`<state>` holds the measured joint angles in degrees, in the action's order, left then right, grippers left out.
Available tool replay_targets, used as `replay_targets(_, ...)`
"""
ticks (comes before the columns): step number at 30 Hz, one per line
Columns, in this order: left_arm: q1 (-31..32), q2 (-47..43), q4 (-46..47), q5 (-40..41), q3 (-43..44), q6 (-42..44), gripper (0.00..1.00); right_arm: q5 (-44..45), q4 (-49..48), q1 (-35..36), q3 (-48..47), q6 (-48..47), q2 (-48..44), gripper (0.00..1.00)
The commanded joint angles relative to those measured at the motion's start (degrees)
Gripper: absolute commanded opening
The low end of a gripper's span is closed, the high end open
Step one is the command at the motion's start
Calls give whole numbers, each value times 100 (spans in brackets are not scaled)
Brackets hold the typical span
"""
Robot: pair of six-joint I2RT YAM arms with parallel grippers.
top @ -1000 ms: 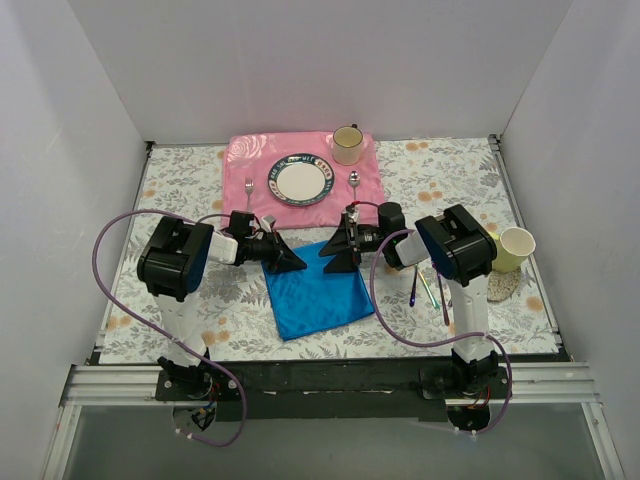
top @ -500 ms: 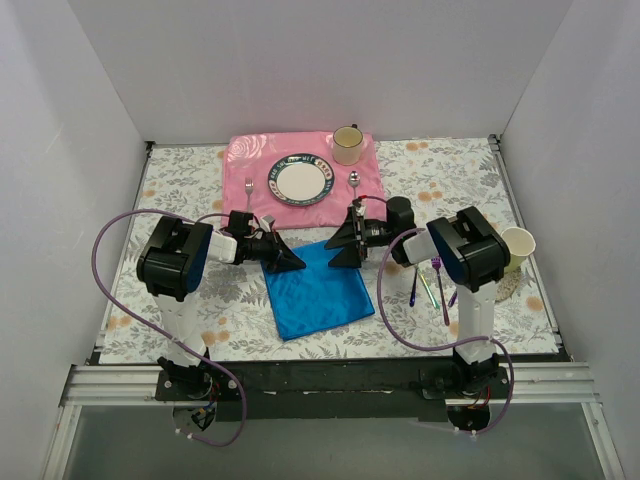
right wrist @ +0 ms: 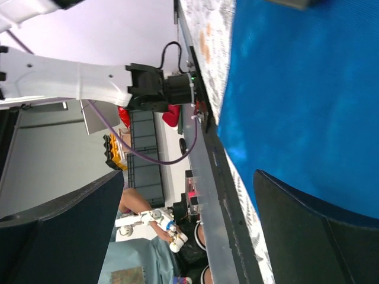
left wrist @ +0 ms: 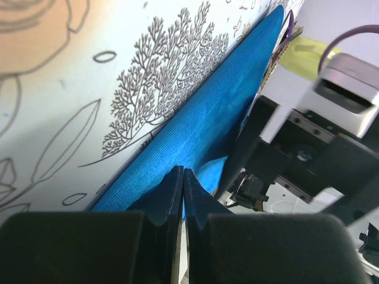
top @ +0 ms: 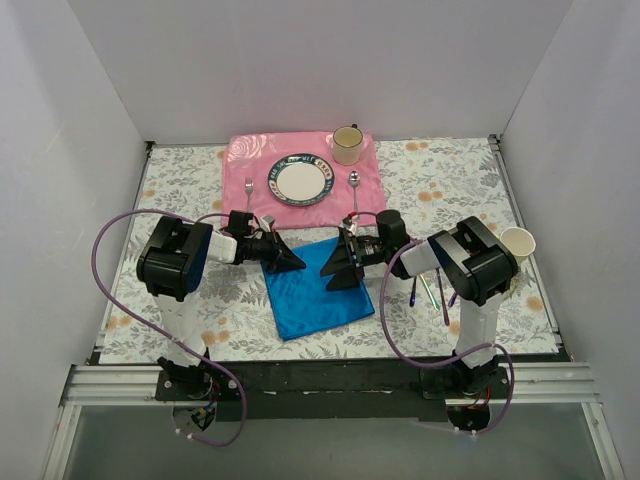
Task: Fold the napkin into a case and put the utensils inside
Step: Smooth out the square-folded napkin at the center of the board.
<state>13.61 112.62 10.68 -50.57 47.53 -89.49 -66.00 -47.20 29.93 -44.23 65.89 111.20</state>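
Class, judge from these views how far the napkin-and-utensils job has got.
Done: nothing; the napkin lies unfolded. In hand: left gripper pinches its far corner, right gripper hovers open above it. Left: folding the case, then loading the utensils beside it.

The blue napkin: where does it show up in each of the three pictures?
Top view: the napkin lies near the centre of the picture.
Left wrist: a diagonal band, lower left to upper right.
Right wrist: fills the upper right.
Shared landmark: the flowered tablecloth bordering it.
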Motion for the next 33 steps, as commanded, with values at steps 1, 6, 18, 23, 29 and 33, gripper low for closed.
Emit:
replay_targets(1,-77,15,-338,539,-33,222,0,-71,589,-49,150,-910,209,99)
replay_targets(6,-77,41,-347,565,-51,239,0,-168,992,-189,336,-1366,262,99)
replay_targets(18,-77,32,-356,583,-24,239,0,-256,3331,-497,-6,-3144,-273,99)
replay_targets(23,-77,41,-356,565,-15,257,0,-203,3279,-234,19,-2714,-1125,99)
replay_targets(29,-77,41,-373,565,-16,283,0,-107,2251,328,590,-1755,-1426,99)
replay_targets(33,-77,23,-417,583,2,310,0,-141,2110,408,722,-1790,-1014,99)
